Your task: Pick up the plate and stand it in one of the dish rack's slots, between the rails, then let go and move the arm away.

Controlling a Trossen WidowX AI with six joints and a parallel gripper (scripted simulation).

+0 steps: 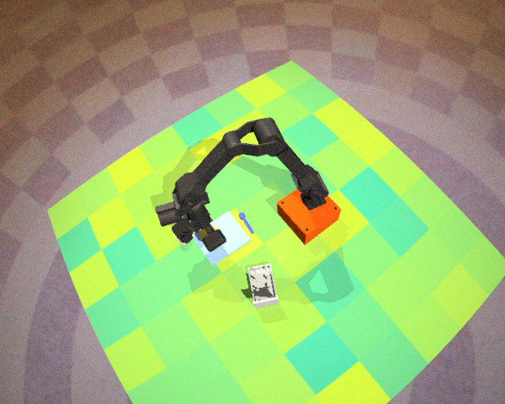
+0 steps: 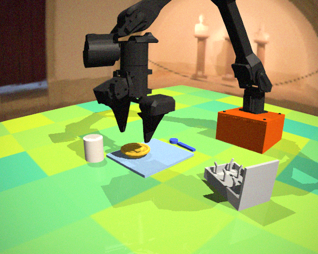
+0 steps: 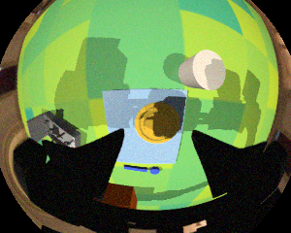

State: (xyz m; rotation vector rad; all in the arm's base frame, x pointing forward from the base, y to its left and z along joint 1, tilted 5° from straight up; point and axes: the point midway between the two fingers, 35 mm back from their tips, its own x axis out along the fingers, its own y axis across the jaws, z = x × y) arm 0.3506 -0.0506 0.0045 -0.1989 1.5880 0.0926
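A small yellow plate [image 2: 135, 150] [image 3: 159, 123] [image 1: 204, 234] lies flat on a light blue mat [image 2: 164, 158] [image 3: 129, 132] [image 1: 231, 230]. My gripper [image 2: 134, 135] [image 3: 159, 133] [image 1: 200, 236] is open and empty. It hangs straight above the plate, fingertips pointing down, a short way over its rim. The grey dish rack [image 2: 237, 177] [image 1: 261, 284] [image 3: 55, 128] stands apart in front of the mat, with upright pegs and a tall side wall. In the top view the gripper hides most of the plate.
A white cylinder cup [image 2: 93, 147] [image 3: 203, 70] stands left of the mat. A blue spoon [image 2: 182, 144] [image 1: 246, 221] [image 3: 142, 169] lies at the mat's far edge. The arm's orange base block [image 2: 249, 128] [image 1: 309, 215] stands at the back right.
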